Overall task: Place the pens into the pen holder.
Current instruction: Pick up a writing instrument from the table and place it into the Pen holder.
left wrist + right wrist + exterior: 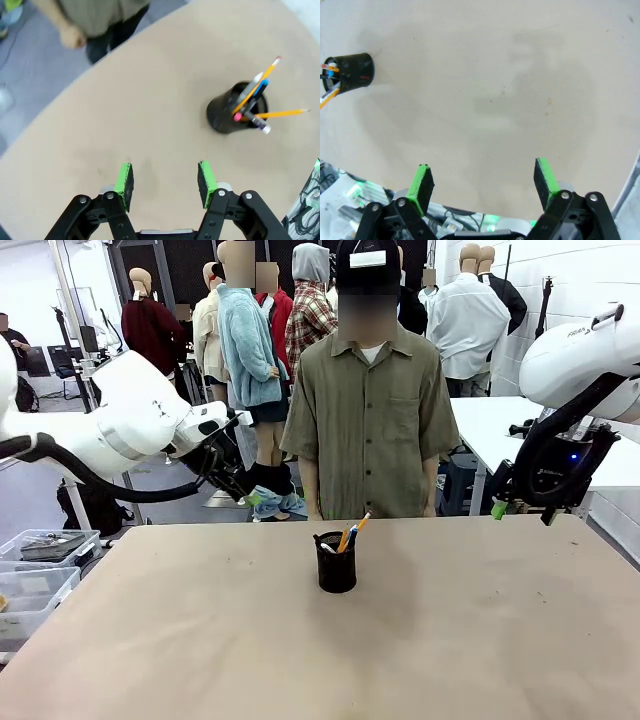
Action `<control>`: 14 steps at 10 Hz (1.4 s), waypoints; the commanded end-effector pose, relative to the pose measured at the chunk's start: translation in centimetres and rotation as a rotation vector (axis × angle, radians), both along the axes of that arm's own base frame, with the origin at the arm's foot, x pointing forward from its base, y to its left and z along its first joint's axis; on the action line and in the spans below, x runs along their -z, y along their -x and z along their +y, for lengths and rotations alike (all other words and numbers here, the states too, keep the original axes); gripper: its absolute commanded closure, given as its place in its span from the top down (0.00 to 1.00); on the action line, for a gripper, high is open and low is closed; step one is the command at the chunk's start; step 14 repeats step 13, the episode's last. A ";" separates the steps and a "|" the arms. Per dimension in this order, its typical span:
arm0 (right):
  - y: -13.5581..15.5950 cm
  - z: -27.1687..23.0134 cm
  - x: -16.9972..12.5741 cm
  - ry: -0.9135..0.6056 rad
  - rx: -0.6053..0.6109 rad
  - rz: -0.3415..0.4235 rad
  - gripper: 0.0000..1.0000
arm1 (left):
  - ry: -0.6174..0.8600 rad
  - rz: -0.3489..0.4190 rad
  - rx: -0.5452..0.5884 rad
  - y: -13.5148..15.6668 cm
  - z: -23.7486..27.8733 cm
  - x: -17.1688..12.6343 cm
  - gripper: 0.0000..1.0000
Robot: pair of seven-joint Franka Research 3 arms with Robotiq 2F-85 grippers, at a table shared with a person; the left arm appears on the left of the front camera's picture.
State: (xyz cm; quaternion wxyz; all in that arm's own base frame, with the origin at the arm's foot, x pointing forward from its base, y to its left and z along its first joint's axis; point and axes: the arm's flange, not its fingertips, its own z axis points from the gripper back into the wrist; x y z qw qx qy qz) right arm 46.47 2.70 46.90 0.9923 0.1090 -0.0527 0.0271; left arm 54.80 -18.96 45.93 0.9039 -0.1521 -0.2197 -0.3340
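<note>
1. You face a tan bench (200, 640) with a plain, matte top that runs across the whole front view.
2. At your left edge you see clear plastic bins (40, 570) just beside the bench.
3. Behind the bench on the right you see a white table (500, 420) against a white wall (580, 280).
4. The floor (180, 480) is grey and smooth.
5. A person in an olive shirt (370, 420) stands at the far side.

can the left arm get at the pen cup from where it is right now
Probably yes. The left gripper hangs open and empty above bare table, and nothing lies between it and the pen cup. The pens stick out the top, so a side approach looks safer.
</note>
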 end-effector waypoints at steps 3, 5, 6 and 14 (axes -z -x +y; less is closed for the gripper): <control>0.1 0.1 0.1 0.017 0.007 0.001 1.00 | -0.130 0.210 -0.155 1.6 0.0 -1.6 0.68; 0.1 0.1 0.1 0.017 0.007 0.001 1.00 | -0.140 0.194 -0.151 2.0 0.3 -1.5 0.68; 0.1 0.1 0.1 0.017 0.007 0.001 1.00 | -0.135 0.198 -0.154 1.9 0.4 -0.7 0.68; 0.1 0.1 0.1 0.017 0.007 0.001 1.00 | -0.135 0.198 -0.154 1.9 0.4 -0.7 0.68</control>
